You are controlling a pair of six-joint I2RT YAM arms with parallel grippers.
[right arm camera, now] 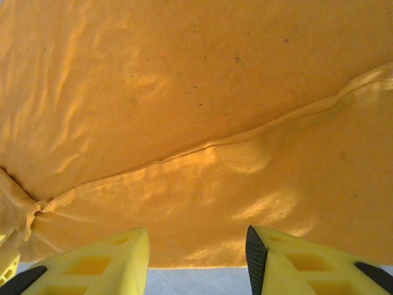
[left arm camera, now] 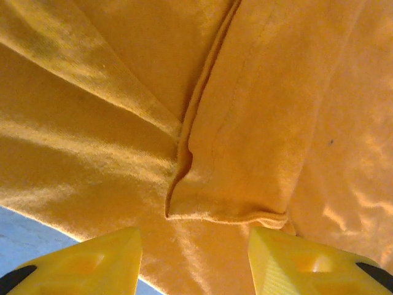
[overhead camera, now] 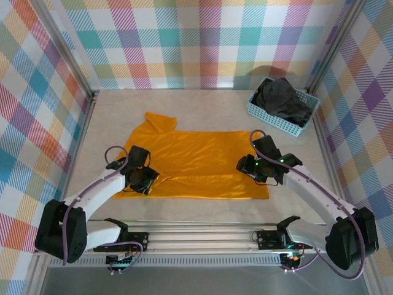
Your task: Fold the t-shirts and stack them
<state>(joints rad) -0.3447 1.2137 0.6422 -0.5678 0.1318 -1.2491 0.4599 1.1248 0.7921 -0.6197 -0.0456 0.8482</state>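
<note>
left end effector (overhead camera: 145,182), 8 o'clock, and right end effector (overhead camera: 247,166), 4 o'clock, hover open flanking the orange t-shirt (overhead camera: 196,157), likely to fold it.

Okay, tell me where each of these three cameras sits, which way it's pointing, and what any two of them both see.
Top external: above and behind the arm bases, looking down at the table, orange t-shirt and basket holding the black t-shirt; both arms, left gripper and right gripper show.
Left wrist: on the left arm, looking down past its yellow fingers at a folded hem.
Right wrist: looking down past its own fingers at a long crease.
Shared: all three see the orange t-shirt.
</note>
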